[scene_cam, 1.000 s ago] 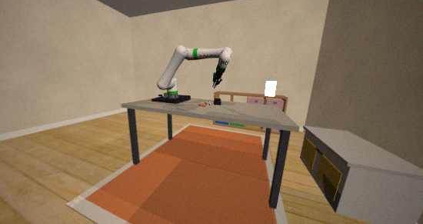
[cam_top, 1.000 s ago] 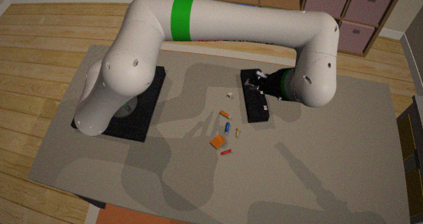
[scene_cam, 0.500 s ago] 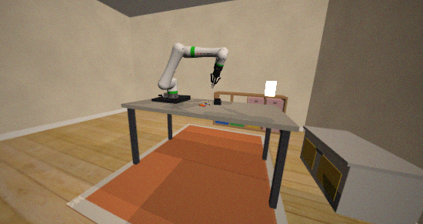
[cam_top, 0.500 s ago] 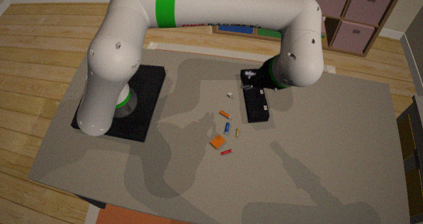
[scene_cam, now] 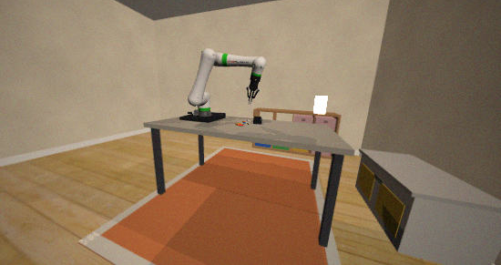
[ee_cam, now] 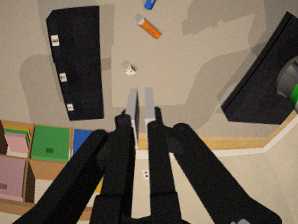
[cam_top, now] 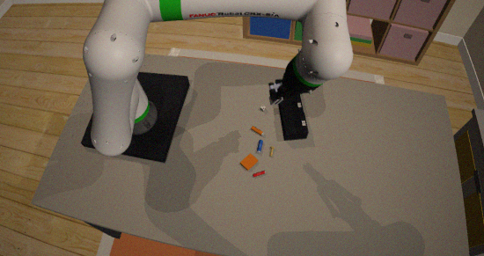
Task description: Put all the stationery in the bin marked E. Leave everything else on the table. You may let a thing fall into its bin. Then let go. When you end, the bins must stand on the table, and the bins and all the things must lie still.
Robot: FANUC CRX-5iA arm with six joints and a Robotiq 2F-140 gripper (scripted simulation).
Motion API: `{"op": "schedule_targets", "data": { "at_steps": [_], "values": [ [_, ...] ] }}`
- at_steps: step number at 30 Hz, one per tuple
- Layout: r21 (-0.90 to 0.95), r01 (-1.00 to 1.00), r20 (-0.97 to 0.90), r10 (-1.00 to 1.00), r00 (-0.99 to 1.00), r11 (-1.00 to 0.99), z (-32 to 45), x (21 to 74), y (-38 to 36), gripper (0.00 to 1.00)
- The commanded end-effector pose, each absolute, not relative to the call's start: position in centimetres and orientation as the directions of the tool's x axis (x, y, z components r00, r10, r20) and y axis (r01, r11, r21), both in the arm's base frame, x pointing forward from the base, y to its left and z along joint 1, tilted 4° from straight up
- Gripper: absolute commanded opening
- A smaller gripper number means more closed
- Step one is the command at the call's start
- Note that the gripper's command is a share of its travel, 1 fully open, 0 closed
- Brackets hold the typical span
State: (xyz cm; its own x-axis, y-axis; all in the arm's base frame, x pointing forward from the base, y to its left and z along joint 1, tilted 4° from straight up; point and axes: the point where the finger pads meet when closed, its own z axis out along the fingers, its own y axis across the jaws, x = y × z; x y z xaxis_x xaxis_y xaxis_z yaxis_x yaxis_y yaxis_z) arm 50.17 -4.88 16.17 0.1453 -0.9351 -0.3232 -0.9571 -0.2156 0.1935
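Note:
A long black bin (cam_top: pixel 292 120) with several compartments and small white labels lies on the grey table; it also shows in the wrist view (ee_cam: pixel 76 63). The letters are too small to read. Left of it lie a small white piece (cam_top: pixel 263 108), an orange stick (cam_top: pixel 257 131), a blue cylinder (cam_top: pixel 260 146), a small yellow piece (cam_top: pixel 271 151), an orange block (cam_top: pixel 249 161) and a red stick (cam_top: pixel 259 173). My gripper (ee_cam: pixel 142 99) (scene_cam: pixel 250 98) is slightly open with nothing between the fingers. It hangs high above the table, over the bin's far end near the back edge.
The robot's black base plate (cam_top: pixel 138 115) sits at the table's left. A shelf with coloured boxes (cam_top: pixel 387 18) stands behind the table. A grey cabinet (scene_cam: pixel 428 206) stands on the floor to the right.

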Motion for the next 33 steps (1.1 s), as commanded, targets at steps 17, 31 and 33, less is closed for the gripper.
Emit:
{"op": "schedule_targets", "data": {
  "at_steps": [17,31,33],
  "values": [
    [0.038,-0.724,-0.185,-0.717,0.672,-0.688,16.2,47.8,-6.2,0.05],
    [0.035,-0.428,-0.083,-0.429,0.899,-0.903,16.4,46.3,-7.3,0.05],
    [0.039,-0.377,-0.069,-0.379,0.923,-0.925,16.5,46.0,-7.6,0.05]
  ]
}}
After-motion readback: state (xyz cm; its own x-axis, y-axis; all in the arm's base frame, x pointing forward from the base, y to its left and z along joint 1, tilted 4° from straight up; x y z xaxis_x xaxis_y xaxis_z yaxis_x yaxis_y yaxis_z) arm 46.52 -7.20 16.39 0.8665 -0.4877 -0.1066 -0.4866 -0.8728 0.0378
